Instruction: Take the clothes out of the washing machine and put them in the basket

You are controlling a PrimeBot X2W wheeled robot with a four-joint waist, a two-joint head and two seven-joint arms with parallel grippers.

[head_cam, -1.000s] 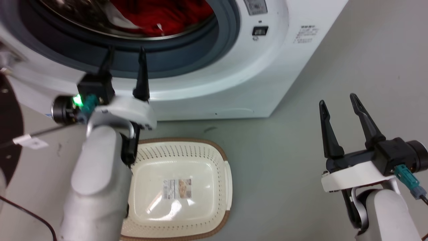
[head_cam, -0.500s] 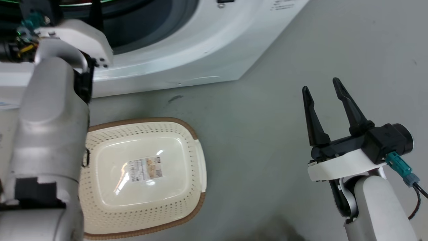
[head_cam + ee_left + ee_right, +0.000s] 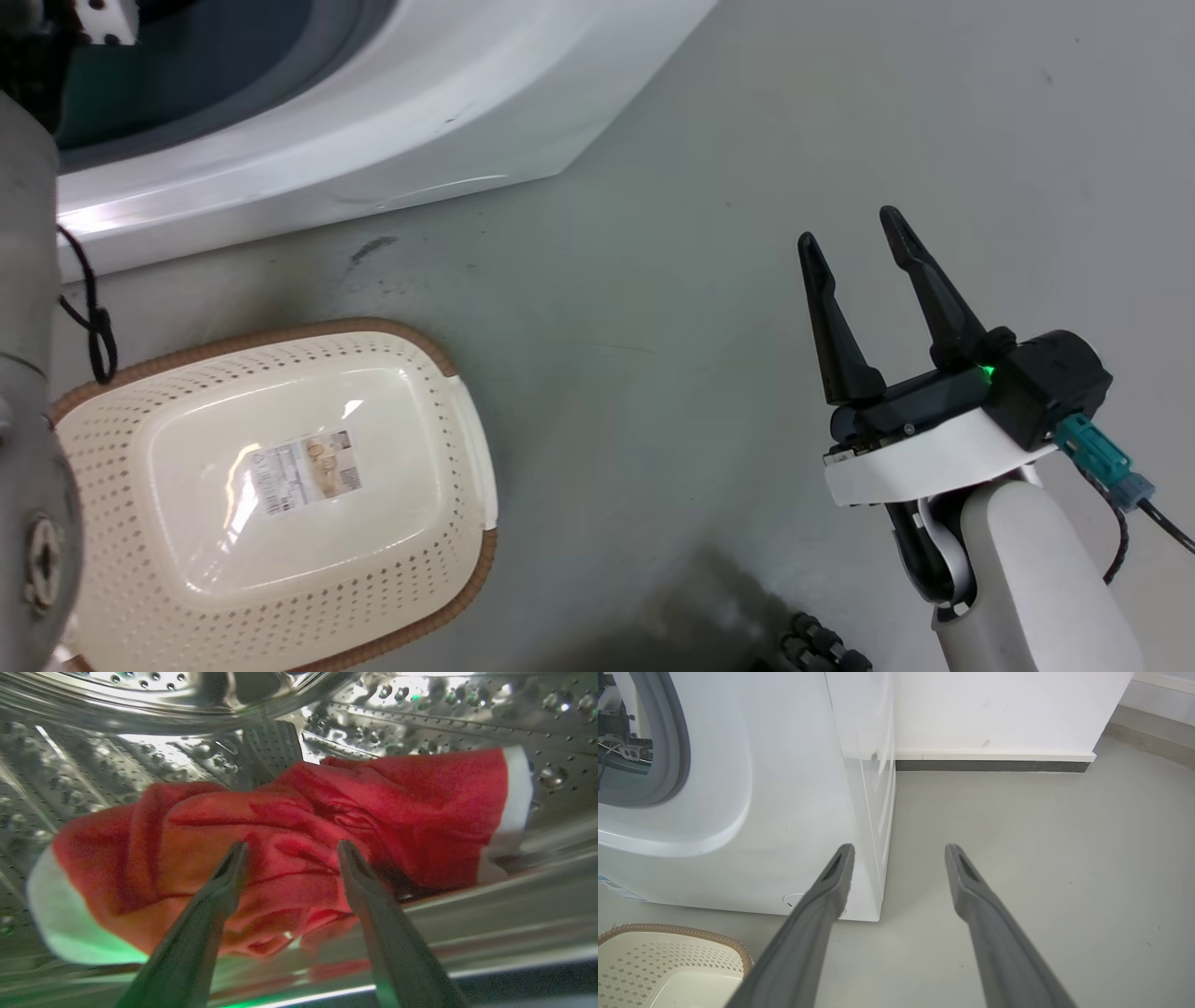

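In the left wrist view, red clothes (image 3: pixel 299 826) with white trim lie on the perforated steel drum of the washing machine (image 3: pixel 420 714). My left gripper (image 3: pixel 290 845) is open inside the drum, its two fingers spread just in front of the red fabric, nothing between them. The washing machine's white front (image 3: pixel 373 103) crosses the top left of the head view. The cream basket (image 3: pixel 280 495) with a brown rim sits on the floor at the lower left with only a label inside. My right gripper (image 3: pixel 848 226) hangs open over bare floor at the right.
My pale left forearm (image 3: pixel 23 373) runs up the head view's left edge beside the basket. A dark cable loop (image 3: pixel 93 327) hangs from it. The white wall and skirting (image 3: pixel 994 756) stand beyond the machine's side. Grey floor (image 3: pixel 653 233) lies between machine and right gripper.
The head camera has swung, so machine and basket slide left and up in the picture. My left gripper has gone down into the porthole and out of the head view. The right gripper stays open.
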